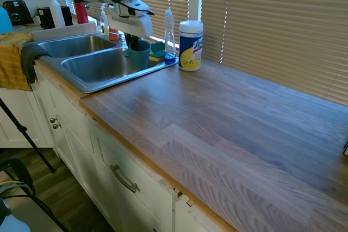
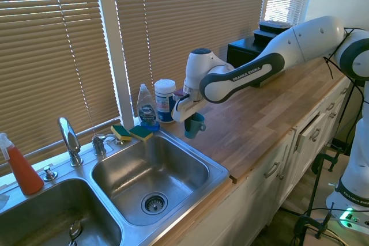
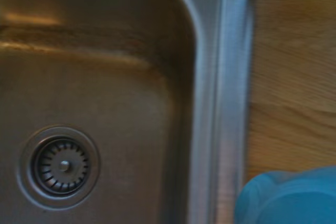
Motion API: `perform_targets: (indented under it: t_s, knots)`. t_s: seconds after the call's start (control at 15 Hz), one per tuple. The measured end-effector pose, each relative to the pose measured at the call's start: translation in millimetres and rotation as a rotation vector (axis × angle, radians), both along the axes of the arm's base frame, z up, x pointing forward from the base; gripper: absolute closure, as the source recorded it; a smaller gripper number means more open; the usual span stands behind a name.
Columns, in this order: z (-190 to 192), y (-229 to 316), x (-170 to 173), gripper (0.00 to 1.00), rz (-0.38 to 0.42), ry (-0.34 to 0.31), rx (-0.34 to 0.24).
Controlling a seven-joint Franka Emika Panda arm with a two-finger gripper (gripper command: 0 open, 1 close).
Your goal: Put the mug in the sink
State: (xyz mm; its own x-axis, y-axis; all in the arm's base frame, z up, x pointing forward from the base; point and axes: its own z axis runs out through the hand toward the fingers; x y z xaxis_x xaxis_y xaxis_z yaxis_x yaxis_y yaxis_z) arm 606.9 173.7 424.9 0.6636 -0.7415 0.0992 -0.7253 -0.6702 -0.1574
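Hand [image 2: 192, 114] grips small teal mug [image 2: 195, 125] by rim, mug in air over right edge of shiny steel sink [image 2: 173, 191]. Best move: slide further over bowl, lower gently near drain [image 3: 63, 165], then let go.

Daylight through window blinds [image 2: 52, 44], bright, even. Soft sheen on wooden tabletop [image 1: 228, 129]. Exterior views sharp, slight wide-angle bending at edges. Wrist view blurred throughout.

Below me lies the sink [image 3: 131, 93] basin with its round drain [image 3: 62, 166] (blurred), the wooden counter [image 3: 291, 77] beside its rim, the teal mug [image 3: 289, 198] close.
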Motion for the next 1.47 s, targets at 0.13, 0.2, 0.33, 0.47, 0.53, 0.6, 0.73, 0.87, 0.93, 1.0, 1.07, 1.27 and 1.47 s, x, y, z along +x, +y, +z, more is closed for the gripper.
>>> perform_targets:
  t_s: [0.13, 0.2, 0.33, 0.47, 0.53, 0.6, 0.73, 0.87, 0.93, 1.0, 1.07, 1.27, 1.47]
  knots:
    - [5.9, 33.5, -4.9, 1.0, 0.009, 0.0, -0.03]
    - [8.5, 45.1, -4.0, 1.0, 0.014, 0.002, -0.047]
    - [6.9, 54.9, 6.2, 1.0, 0.018, 0.005, -0.07]
    - [5.1, 71.9, 10.5, 1.0, 0.018, -0.013, -0.098]
    - [2.0, 88.3, 12.3, 1.0, 0.026, -0.023, -0.113]
    - [-3.7, 108.0, 14.5, 1.0, 0.043, -0.034, -0.124]
    - [-19.4, 143.6, 23.6, 1.0, 0.068, -0.051, -0.136]
    - [-42.0, 163.8, 40.6, 1.0, 0.069, -0.055, -0.149]
    - [-58.4, 169.2, 50.0, 1.0, 0.067, -0.053, -0.155]
    - [-77.1, 174.6, 58.7, 1.0, 0.067, -0.046, -0.16]
    - [-95.7, 179.5, 66.5, 1.0, 0.067, -0.04, -0.165]
    - [-139.3, 190.7, 92.3, 1.0, 0.045, -0.008, -0.181]
    - [-160.6, 192.9, 101.8, 1.0, 0.031, 0.016, -0.191]
